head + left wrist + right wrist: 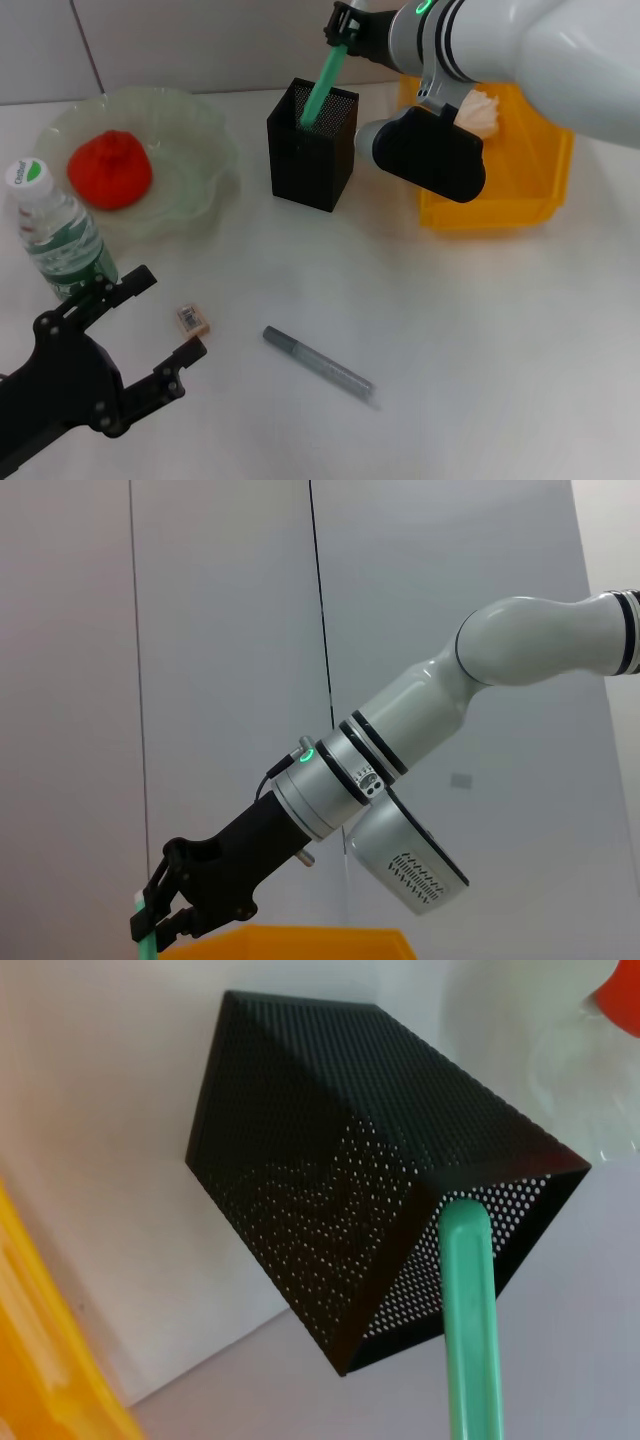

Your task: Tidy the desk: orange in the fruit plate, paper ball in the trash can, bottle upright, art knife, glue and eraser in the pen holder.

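Observation:
My right gripper (pixel 345 30) is shut on the top of a green glue stick (pixel 325 85), whose lower end is inside the black mesh pen holder (pixel 312 150). The left wrist view shows this gripper (pixel 160 920) pinching the stick (pixel 145 935). The right wrist view shows the stick (pixel 470 1330) entering the holder (pixel 330 1190). My left gripper (pixel 170 314) is open, well above the table at the front left, beside the tan eraser (pixel 192 320). The grey art knife (pixel 318 365) lies on the table. The orange (pixel 110 170) sits in the green fruit plate (pixel 205 130). The bottle (pixel 60 235) stands upright. The paper ball (pixel 480 112) lies in the yellow trash can (pixel 530 190).
The right arm's body hangs over the trash can's near left corner. White table surface lies between the pen holder and the art knife. A grey wall stands behind the table.

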`<state>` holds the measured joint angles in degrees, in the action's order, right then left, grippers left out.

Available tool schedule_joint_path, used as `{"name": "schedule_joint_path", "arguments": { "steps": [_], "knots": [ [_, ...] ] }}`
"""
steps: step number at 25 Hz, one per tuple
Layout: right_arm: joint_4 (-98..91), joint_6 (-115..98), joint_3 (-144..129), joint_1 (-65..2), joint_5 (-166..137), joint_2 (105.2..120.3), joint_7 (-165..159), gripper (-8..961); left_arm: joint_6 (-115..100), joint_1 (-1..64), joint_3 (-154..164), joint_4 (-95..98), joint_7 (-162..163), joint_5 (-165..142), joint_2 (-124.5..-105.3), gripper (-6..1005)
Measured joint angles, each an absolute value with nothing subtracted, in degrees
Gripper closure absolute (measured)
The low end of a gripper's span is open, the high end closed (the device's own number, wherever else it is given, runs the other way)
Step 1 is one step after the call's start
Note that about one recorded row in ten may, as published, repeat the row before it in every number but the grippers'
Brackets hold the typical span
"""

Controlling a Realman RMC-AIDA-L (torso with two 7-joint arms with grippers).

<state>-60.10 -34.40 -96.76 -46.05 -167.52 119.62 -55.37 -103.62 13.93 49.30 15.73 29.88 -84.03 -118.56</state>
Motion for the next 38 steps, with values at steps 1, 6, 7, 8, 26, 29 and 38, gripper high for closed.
{"name": "schedule_joint_path", "arguments": {
  "steps": [1,6,7,8,26,29,38],
  "knots": [
    [-59.91,-33.97,-96.76,-46.09,-167.52,119.62,-55.36,777,-103.61,13.97,49.31,15.73,29.88,-84.03,-118.56,204],
    [-58.56,-32.21,-96.98,-46.23,-167.48,119.61,-55.36,776,-103.52,14.16,49.31,15.73,29.88,-84.03,-118.56,204],
    [-58.4,-32.04,-97.1,-46.25,-167.46,119.61,-55.36,776,-103.49,14.2,49.31,15.73,29.88,-84.03,-118.56,204],
    [-58.32,-31.99,-97.2,-46.28,-167.45,119.62,-55.49,776,-103.43,14.25,49.3,15.73,29.88,-84.02,-118.56,204],
    [-58.1,-29.89,-98.96,-45.92,-167.38,119.36,-58.77,777,-102.89,14.42,49.3,15.73,30.59,-83.96,-118.56,204],
    [-58.35,-29.88,-98.96,-45.72,-167.37,119.35,-59.19,753,-102.83,14.52,49.31,15.73,30.65,-83.94,-118.56,204],
    [-59.3,-29.79,-99.01,-45.4,-167.42,119.35,-60.71,639,-102.83,14.87,49.31,15.73,30.74,-83.93,-118.51,204]
  ]
}}
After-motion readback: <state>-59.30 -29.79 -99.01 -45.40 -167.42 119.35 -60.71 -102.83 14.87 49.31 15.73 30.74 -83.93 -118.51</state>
